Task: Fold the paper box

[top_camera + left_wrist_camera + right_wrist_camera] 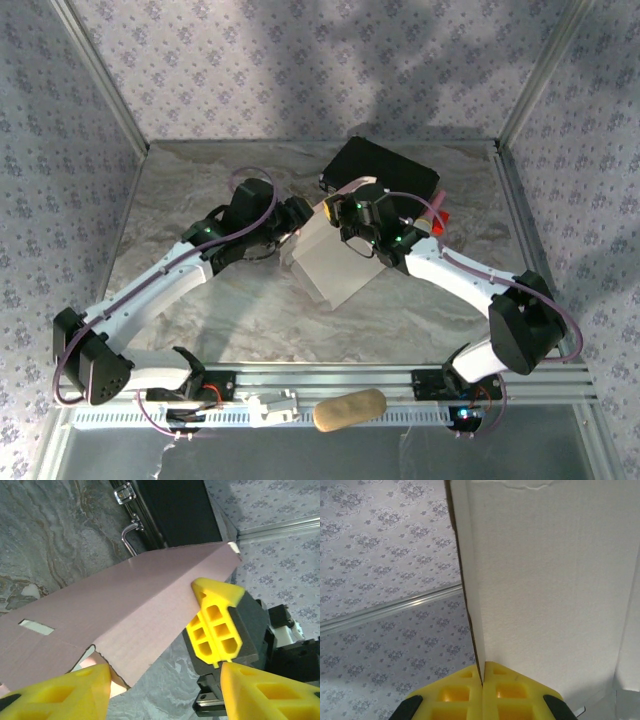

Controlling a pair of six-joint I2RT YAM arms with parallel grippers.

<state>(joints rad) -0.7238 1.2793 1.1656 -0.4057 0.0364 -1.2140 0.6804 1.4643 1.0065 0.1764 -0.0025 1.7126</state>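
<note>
Step in hand, as I read it: raising 1 side wall of the box (125, 610). The box sits mid-counter (200, 190) between the 2 arms, just in front of the black case (170, 515). Part of it lies low, and 1 long panel is lifted along a crease, tilted rather than upright. The right hand (482, 684) is fully closed, pinching the free edge of that raised panel between its yellow pads. The left hand (165, 702) is about half open with nothing clamped. Its fingers straddle the near corner of the box, where a small flap hangs under the panel; I can't tell if either pad touches the card. 1 slit shows in the lower part of the sheet. Progress looks early to middle: 1 wall up, no closed shape, flaps not tucked. Next move likely calls for the right hand to hold its pinch steady so the crease doesn't spring back. The left hand would then close on the near corner or push the end flap inward. Light force only, since thin card buckles or creases off-line if squeezed away from the fold. Risks: the sheet slides on the smooth counter under the left push, or pulls out of the right pinch. The case is close behind, so there's little room to swing the panel that way.
</note>
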